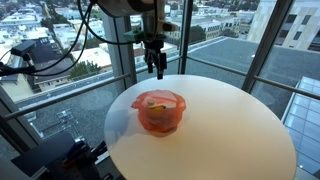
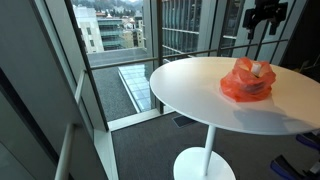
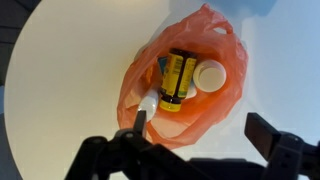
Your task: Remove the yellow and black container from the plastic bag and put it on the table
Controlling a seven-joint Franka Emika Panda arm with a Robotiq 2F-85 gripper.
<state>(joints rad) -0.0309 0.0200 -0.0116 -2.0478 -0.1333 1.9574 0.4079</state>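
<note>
An orange plastic bag (image 3: 190,85) lies open on the round white table (image 3: 70,80). Inside it lies the yellow and black container (image 3: 178,78) on its side, next to a white round lid (image 3: 210,76) and a small white bottle (image 3: 149,104). The bag also shows in both exterior views (image 1: 159,112) (image 2: 246,82). My gripper (image 3: 198,132) is open and empty, held high above the bag; in both exterior views (image 1: 156,62) (image 2: 263,18) it hangs well above the table.
The table's (image 1: 220,130) edge curves round on all sides, on a single pedestal (image 2: 206,150). Glass walls and window frames (image 1: 135,40) stand close behind the table. A dark equipment stand (image 1: 60,160) sits by the table's edge.
</note>
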